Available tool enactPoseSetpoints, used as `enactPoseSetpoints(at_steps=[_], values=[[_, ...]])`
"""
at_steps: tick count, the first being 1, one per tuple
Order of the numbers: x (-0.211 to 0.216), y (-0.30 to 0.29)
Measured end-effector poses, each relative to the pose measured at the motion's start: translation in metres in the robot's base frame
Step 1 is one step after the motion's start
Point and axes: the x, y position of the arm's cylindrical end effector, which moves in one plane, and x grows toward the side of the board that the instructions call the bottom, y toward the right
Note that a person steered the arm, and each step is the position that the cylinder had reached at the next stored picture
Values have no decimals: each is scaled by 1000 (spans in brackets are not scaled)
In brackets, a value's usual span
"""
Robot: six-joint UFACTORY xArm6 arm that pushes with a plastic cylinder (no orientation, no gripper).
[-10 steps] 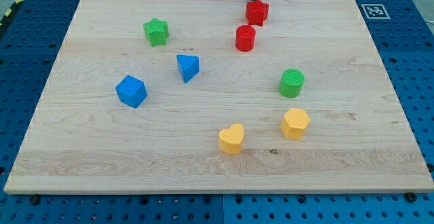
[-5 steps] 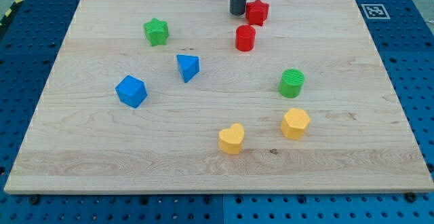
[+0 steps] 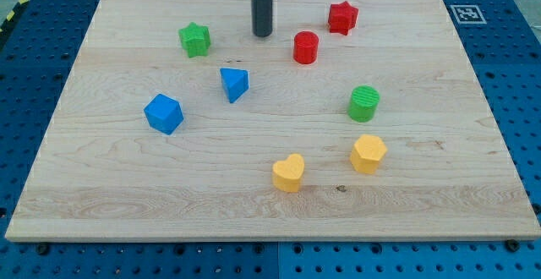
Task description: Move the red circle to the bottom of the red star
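Camera view: we see our tip (image 3: 263, 35) resting on the wooden board (image 3: 127, 203) near the view's top, touching no block. We carry no gripper; the dark rod (image 3: 263, 4) ends plainly and holds nothing.

The red circle (image 3: 306, 47) stands to the view's right of the tip, near it but apart. The red star (image 3: 342, 18) lies above and to the right of the red circle, close by, with a clear gap between the two. The circle therefore sits below the star but offset to the view's left.

The green star (image 3: 194, 39) stands to the left of the tip, well apart. The blue triangular block (image 3: 235, 84) lies below the tip, slightly left. The blue cube (image 3: 163, 113) lies further down and left.

On the right half, the green cylinder (image 3: 364, 103) stands below the red circle. The yellow hexagonal block (image 3: 368, 154) lies just below the green cylinder. The yellow heart (image 3: 288, 172) lies to its left.

A black-and-white marker (image 3: 467, 13) sits at the board's top right corner.
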Motion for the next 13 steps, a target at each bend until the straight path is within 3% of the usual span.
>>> enactPoseSetpoints(at_steps=[1, 5, 6, 9, 13], values=[[41, 19], [47, 99], [79, 99], [79, 113], [28, 117]])
